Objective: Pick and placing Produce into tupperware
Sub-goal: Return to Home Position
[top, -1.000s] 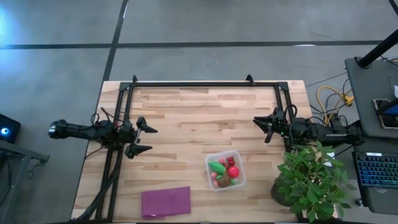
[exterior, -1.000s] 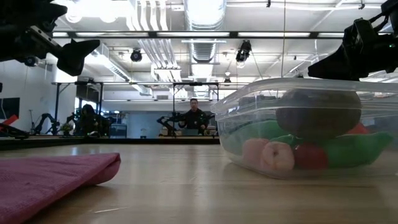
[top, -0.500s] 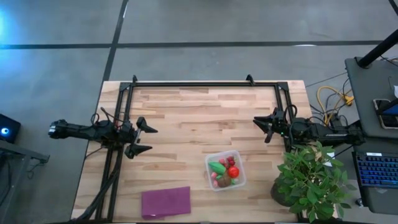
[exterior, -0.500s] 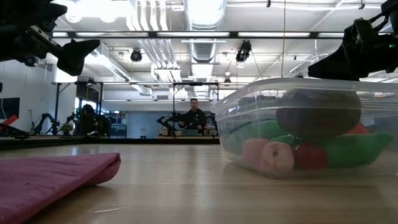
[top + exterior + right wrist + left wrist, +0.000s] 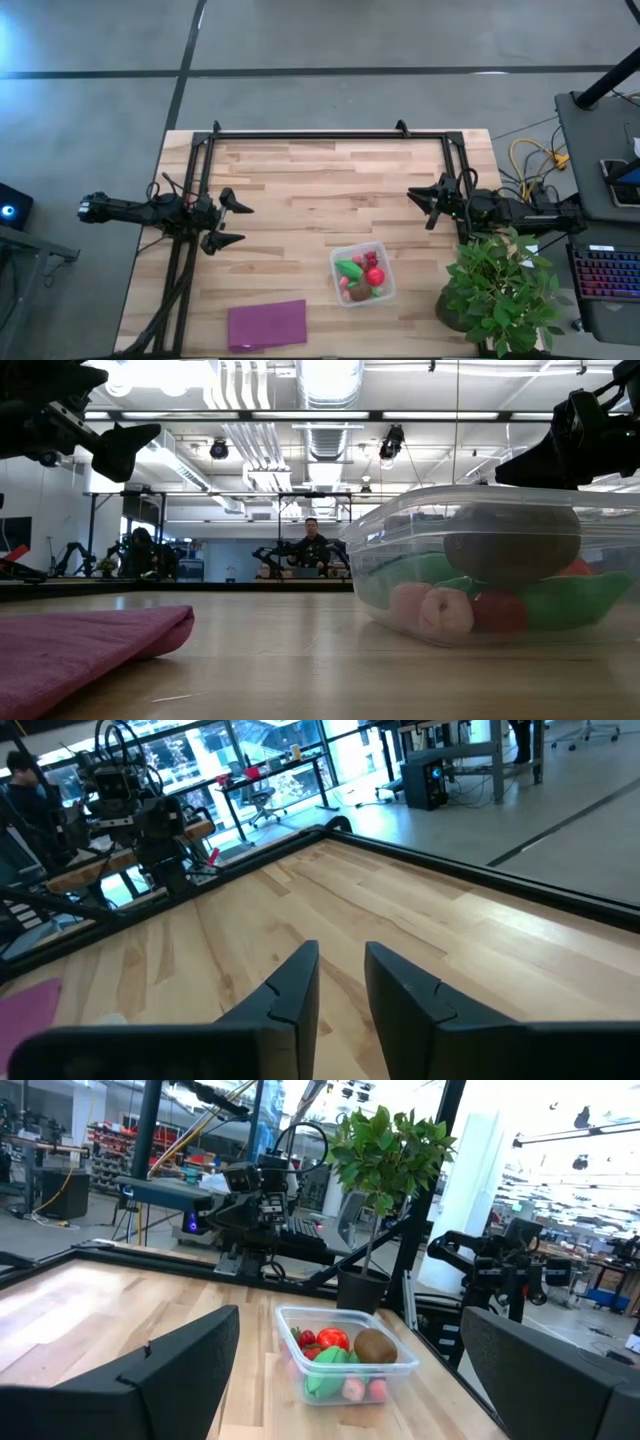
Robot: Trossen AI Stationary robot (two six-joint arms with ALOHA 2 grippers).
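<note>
Nothing has shifted since the earlier frames: both arms sit where they were and the container's contents lie the same.

Right gripper [image 5: 420, 208] hangs at the right side of the table, pointing inward toward the table's middle. Its fingers [image 5: 290, 990] are parted by only a narrow gap, with nothing between them. Left gripper [image 5: 238, 222] mirrors it at the left side, spread wide and also empty.

From the right gripper, the tupperware [image 5: 334, 262] lies toward the table's near edge and a little inboard. From the left gripper it is also toward the near edge but well across the table, so the right arm is the nearer one.

Inside the tupperware rests the produce [image 5: 360, 275]. A green piece [image 5: 350, 268] lies with its long axis slanting across the box, beside the red ball [image 5: 375, 276]. The kiwi [image 5: 510, 540] sits on top of the pile. No piece shows on the bare wood.

Purple sheet [image 5: 267, 324] lies near the front edge, apart from the box, and the potted plant [image 5: 500, 290] stands just right of the box.

By my reading nothing remains to pick, so the coming move turns away from the tupperware, not toward it.
</note>
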